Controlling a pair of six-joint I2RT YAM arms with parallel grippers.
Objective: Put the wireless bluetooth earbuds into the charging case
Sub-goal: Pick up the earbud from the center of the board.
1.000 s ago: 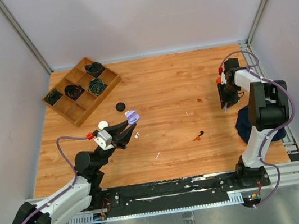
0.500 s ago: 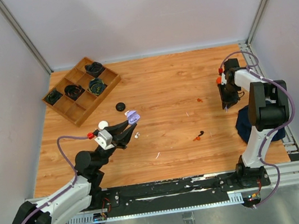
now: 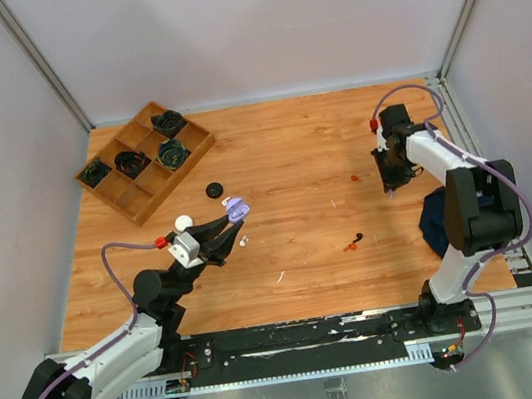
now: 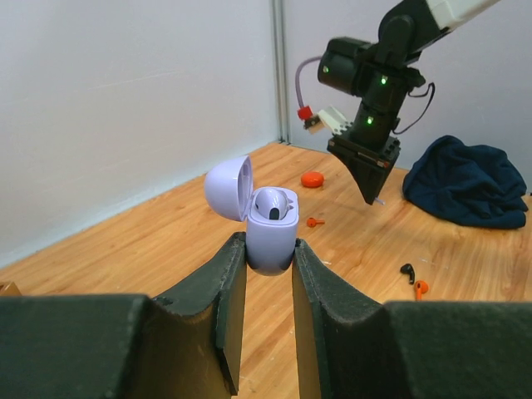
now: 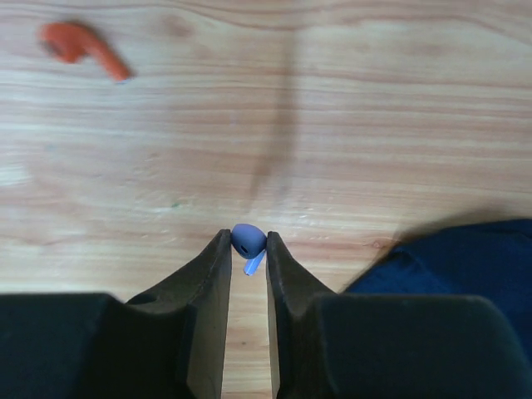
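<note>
My left gripper (image 4: pixel 268 249) is shut on the pale purple charging case (image 4: pixel 270 237), held above the table with its lid (image 4: pixel 229 187) swung open and one earbud (image 4: pixel 274 204) seated inside. In the top view the case (image 3: pixel 235 206) sits left of centre. At the right side, my right gripper (image 5: pixel 248 243) is shut on a pale purple earbud (image 5: pixel 248 238), pinched at the fingertips low over the wood. The right gripper (image 3: pixel 387 186) points down. A red-orange earbud (image 5: pixel 79 43) lies on the table beyond it.
A black earbud (image 3: pixel 359 237) and an orange one (image 3: pixel 351 246) lie mid-table, and a white one (image 3: pixel 243 243) lies near the left gripper. A wooden tray (image 3: pixel 134 195) of coiled cables stands back left. Black (image 3: pixel 213 190) and white (image 3: pixel 183 222) round cases lie near it. A dark blue cloth (image 3: pixel 439 215) lies right.
The right gripper has closed on the purple earbud and moved leftward, away from the blue cloth. The left arm and the case have stayed put.
</note>
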